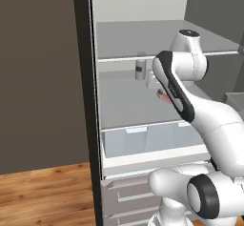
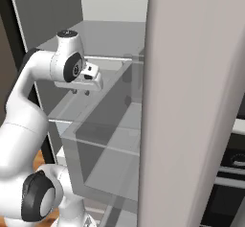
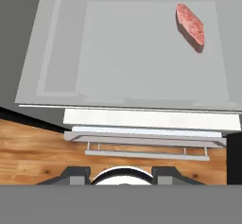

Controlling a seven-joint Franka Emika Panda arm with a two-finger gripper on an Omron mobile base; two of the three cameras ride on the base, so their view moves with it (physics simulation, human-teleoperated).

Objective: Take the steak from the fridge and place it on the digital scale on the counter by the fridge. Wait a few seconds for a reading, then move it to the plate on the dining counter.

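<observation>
Your fridge [image 1: 88, 101] stands open, its black door edge running down the left base view. The steak [image 3: 191, 25] lies flat on a pale grey shelf [image 3: 142, 53] inside, toward the upper right of the hand view, with nothing touching it. Your claw [image 3: 121, 175] hangs above that shelf's front, well apart from the meat; its fingers [image 3: 75, 173] stand spread with nothing between them. A small grey can [image 1: 140, 69] sits further back on the same shelf. Below are translucent bluish drawers [image 1: 143, 141], and wooden floor [image 1: 43, 196] lies in front
</observation>
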